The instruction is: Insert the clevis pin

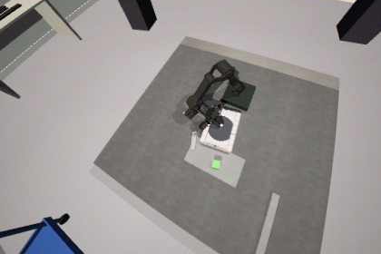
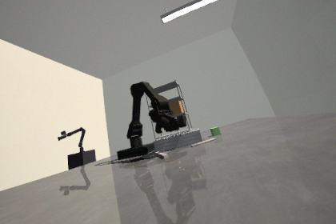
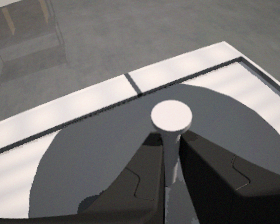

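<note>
Claw (image 1: 218, 122) (image 2: 170, 127) (image 3: 168, 140): clamped on the shank of the steel clevis pin (image 3: 171, 116), fingertips just under the head, which faces up and stands proud of them. The pin's lower end is out of sight, so whether it has entered either hole cannot be told. Left of the pin in the wrist view, a dark rounded patch (image 3: 91, 202) marks the disc; hole or shadow, it cannot be told which. Behind and to both sides of the pin spreads the wide grey disc (image 1: 220, 132) (image 3: 100, 150), lying within the rim of the pale tray (image 1: 218, 147) (image 2: 178, 140) (image 3: 75, 106).

Handling (judged): the pin is likely small, stiff, fairly light and slippery, best held high on the shank below the head. The disc is likely stiff but thin, easily slid by a sideways push; it calls for no grip. Alignment over both holes should precede any lowering and release.

Count: one pin, one disc, one tray, and one green cube (image 1: 216, 164) (image 2: 215, 131) on the near side, apart from the tray.
</note>
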Robot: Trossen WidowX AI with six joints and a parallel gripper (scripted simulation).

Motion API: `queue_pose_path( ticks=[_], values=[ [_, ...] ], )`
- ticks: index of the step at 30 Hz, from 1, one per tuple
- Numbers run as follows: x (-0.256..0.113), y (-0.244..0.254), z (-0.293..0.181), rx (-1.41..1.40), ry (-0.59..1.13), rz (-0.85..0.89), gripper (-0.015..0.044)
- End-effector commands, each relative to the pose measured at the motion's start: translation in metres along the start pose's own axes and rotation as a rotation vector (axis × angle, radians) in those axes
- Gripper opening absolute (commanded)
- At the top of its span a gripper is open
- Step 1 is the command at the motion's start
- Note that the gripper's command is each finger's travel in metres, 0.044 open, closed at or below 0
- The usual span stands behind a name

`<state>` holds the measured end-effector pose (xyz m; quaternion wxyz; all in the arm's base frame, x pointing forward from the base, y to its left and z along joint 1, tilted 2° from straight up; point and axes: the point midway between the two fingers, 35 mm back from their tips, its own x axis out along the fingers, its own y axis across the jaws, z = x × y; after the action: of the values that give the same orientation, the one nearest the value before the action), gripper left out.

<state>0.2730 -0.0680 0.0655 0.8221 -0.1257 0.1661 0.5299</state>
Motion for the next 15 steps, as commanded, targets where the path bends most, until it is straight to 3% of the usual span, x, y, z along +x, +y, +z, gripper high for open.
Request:
queue_pose_path(
  ticks=[1,15],
  values=[
    [0.0008,-0.0027,0.0,0.002,0.0,-0.001,0.0],
    [0.0025,-0.0084,0.0009,0.001,-0.001,-0.001,0.0]
  ],
)
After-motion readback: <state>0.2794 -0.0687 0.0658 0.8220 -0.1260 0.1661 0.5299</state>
